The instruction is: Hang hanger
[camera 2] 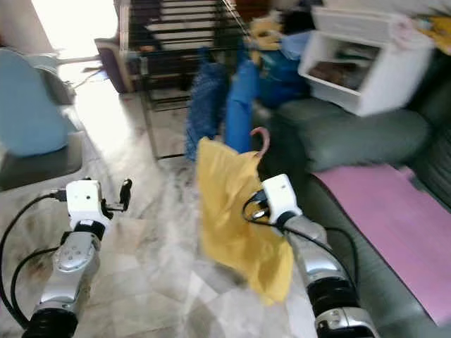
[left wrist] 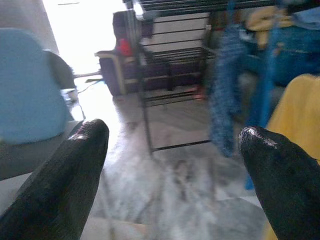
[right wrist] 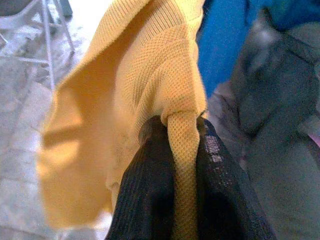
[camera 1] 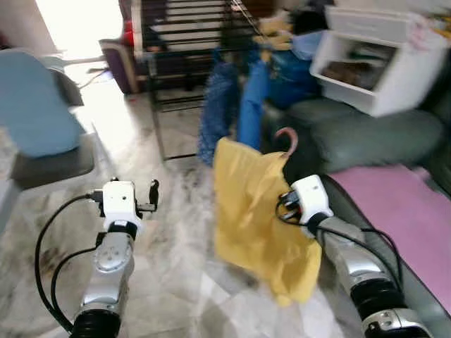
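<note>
Left eye view: left of the black metal drying rack [camera 1: 176,77], a pale blue padded chair [camera 1: 39,105] sits on the marble floor [camera 1: 176,211]. The left gripper [left wrist: 172,165] hovers low before the rack, its black fingers [left wrist: 65,175] spread wide apart, holding nothing. Blue garments [camera 1: 239,105] hang off the rack's right end. In front of them, the right gripper [right wrist: 182,150] is clamped on a yellow knitted top [camera 1: 257,211] draped over a pink hooked hanger [camera 1: 287,137] (only its hook shows). Right of the rack lies a dark green sofa [camera 1: 352,134].
</note>
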You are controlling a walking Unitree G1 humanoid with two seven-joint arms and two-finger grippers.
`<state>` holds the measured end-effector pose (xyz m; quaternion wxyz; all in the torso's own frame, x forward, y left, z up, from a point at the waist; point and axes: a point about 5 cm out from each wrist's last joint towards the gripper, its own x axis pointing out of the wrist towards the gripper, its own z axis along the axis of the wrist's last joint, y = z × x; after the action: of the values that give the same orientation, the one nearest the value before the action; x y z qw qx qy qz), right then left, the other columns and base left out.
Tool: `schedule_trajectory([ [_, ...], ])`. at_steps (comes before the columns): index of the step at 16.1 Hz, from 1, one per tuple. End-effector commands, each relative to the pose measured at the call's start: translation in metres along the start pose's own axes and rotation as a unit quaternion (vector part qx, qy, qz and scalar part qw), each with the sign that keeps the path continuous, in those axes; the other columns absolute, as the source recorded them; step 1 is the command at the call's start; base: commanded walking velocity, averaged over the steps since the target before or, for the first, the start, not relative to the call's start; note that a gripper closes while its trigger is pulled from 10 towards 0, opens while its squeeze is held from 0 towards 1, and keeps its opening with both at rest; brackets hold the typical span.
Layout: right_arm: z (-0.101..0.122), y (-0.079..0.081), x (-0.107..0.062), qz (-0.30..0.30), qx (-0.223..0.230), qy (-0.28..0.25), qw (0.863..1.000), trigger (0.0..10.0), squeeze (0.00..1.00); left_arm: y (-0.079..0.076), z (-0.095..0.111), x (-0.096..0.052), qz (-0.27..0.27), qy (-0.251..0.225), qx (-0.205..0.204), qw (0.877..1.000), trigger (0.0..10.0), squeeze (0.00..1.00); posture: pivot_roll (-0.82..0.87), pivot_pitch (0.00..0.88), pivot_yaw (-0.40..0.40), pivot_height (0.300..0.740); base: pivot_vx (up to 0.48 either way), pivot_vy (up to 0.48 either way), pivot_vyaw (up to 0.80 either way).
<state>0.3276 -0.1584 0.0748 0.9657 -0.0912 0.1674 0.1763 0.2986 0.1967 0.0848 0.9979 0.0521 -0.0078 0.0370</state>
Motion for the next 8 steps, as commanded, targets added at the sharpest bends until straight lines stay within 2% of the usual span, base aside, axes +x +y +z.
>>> schedule_trajectory([
  [1,0.0192,0.0110,0.0058,0.018,-0.003,-0.036,0.999,10.0,0.00,0.0113,-0.0013,0.0001,0.021,0.009,0.005,1.000,10.0,0.00,-0.11,0.000,0.010,0.740,0.386,0.285,0.53],
  [2,0.0189,0.0114,0.0059,0.020,-0.004,-0.035,0.999,10.0,0.00,0.0116,-0.0014,0.0003,0.023,0.010,0.005,1.000,10.0,0.00,-0.11,0.000,0.010,0.740,0.382,0.289,0.48],
  [8,0.0163,0.0127,0.0069,0.023,-0.004,-0.024,0.999,10.0,0.00,0.0117,-0.0013,0.0027,0.033,0.017,0.007,0.999,10.0,0.00,-0.11,0.000,0.009,0.740,0.385,0.286,0.00],
])
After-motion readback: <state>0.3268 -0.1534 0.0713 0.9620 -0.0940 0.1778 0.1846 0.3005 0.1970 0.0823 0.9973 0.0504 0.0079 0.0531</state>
